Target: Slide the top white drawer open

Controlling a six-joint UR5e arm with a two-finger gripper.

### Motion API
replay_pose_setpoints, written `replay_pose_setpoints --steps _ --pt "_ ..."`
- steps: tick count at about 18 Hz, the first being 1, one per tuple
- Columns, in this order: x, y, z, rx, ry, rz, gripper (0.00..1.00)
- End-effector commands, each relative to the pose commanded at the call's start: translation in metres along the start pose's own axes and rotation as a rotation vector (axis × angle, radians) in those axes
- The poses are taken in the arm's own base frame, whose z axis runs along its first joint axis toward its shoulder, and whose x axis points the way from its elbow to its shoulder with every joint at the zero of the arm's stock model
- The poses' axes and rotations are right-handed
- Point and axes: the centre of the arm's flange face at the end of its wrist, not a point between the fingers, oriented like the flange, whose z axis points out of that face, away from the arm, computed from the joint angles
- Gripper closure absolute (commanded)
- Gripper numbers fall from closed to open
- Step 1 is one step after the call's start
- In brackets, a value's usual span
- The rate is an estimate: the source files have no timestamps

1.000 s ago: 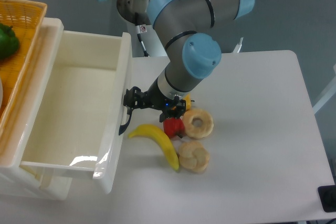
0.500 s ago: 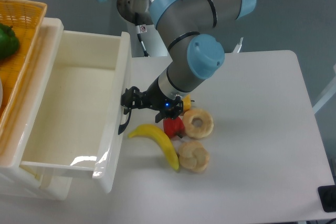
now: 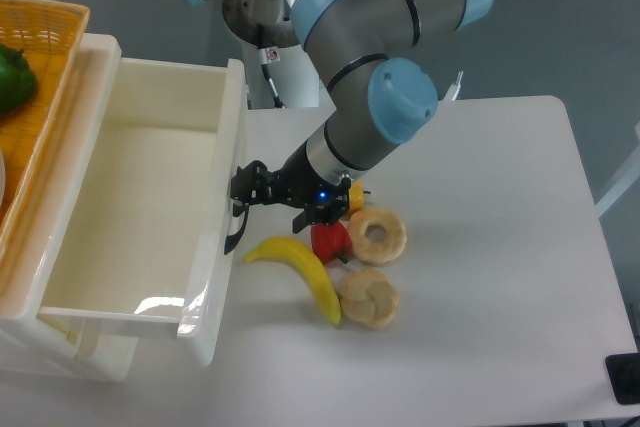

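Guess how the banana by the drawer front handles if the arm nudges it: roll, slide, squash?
The banana lies curved and flat on the table, so it would probably pivot or slide rather than roll. Its skin looks smooth, likely low friction. It touches the round pastry, so a push may shove that too.

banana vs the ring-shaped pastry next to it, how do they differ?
Shape: the banana is long and curved; the ring pastry is round with a hole in the middle.
Colour: the banana is bright yellow; the ring pastry is pale tan.
Position: the banana lies nearer the top white drawer; the ring pastry sits further right.
Both lie flat on the white table.
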Motion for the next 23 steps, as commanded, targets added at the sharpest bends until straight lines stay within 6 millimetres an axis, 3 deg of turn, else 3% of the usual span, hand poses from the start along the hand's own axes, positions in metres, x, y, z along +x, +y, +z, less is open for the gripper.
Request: replay_pose_setpoints --steps 3,7,10,13,19,23 --pt "-0.011 0.002 -0.013 0.025 -0.018 -0.010 0.00" --pt "-0.048 0.004 -0.046 0.084 -0.043 -0.049 0.00" --pt "-0.066 -0.002 -0.065 0.152 -0.121 0.014 0.00" --pt "-0.095 -0.004 -0.065 0.132 -0.246 0.080 0.00" --pt "-0.148 -0.014 -0.037 0.007 -0.420 0.221 0.00" --pt "-0.167 -0.009 -0.057 -0.040 -0.458 0.423 0.00"
